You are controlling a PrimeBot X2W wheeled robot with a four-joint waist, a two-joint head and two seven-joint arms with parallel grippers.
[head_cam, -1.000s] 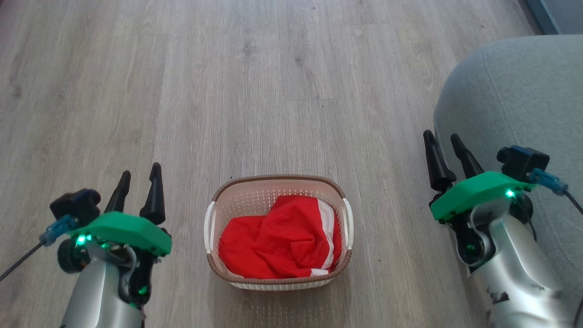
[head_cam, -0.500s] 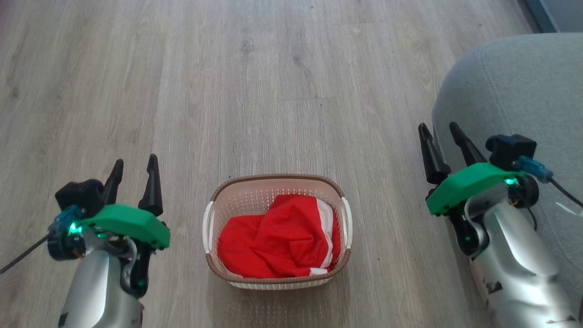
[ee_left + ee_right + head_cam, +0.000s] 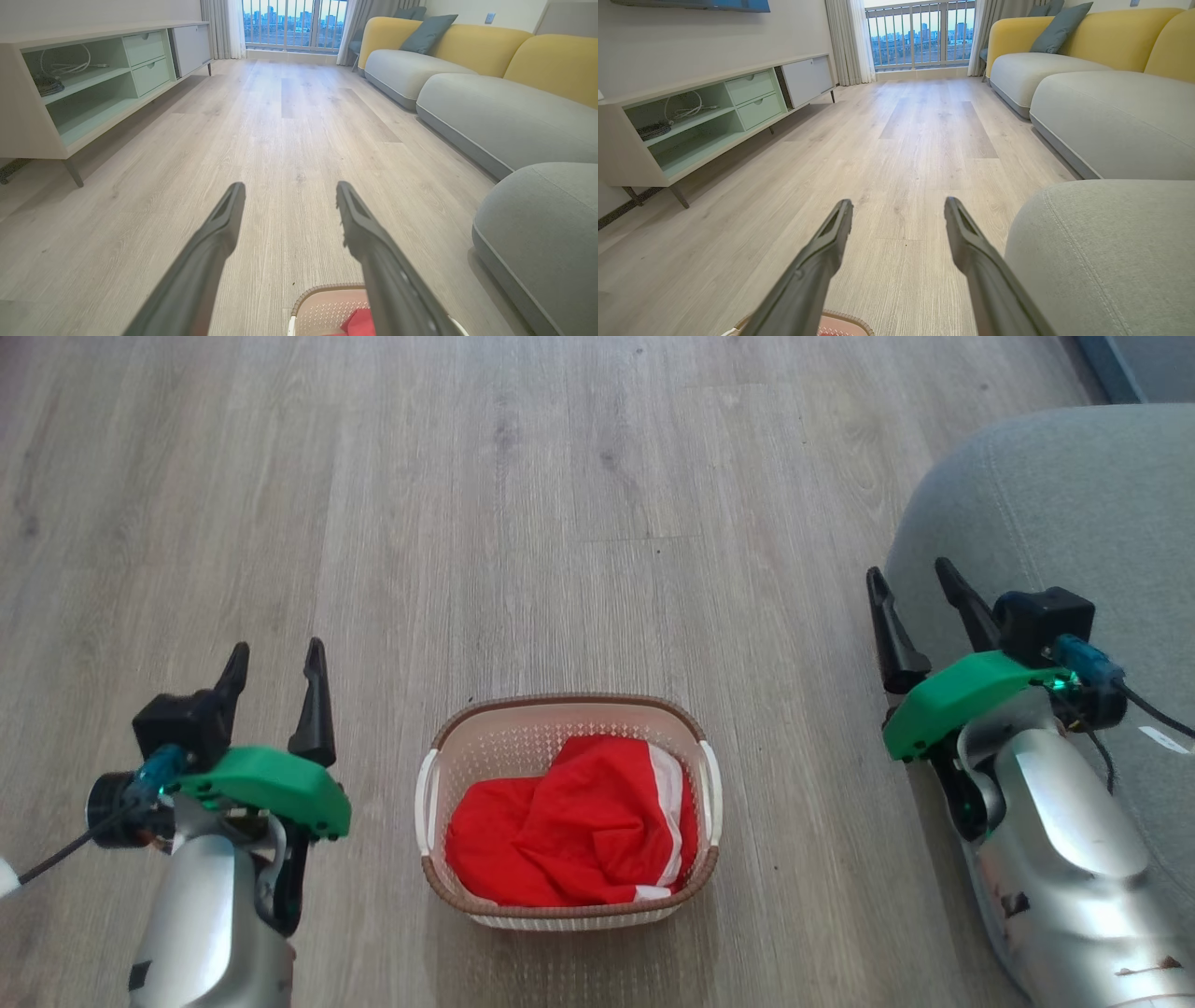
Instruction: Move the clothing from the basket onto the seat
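Clothing (image 3: 569, 835) lies bunched in the basket (image 3: 569, 702) on the floor (image 3: 560, 476), untouched. Over the last second both arms have lifted slightly. The left hand (image 3: 275, 649) and right hand (image 3: 910, 574) stay spread open and empty, so nothing has reached the seat (image 3: 1074, 495).

We record: clothing (image 3: 560, 840), bright red with white bands; basket (image 3: 523, 742), cream, perforated, brown braided rim; seat (image 3: 1055, 495), grey-green; floor (image 3: 467, 523), pale wood grain.
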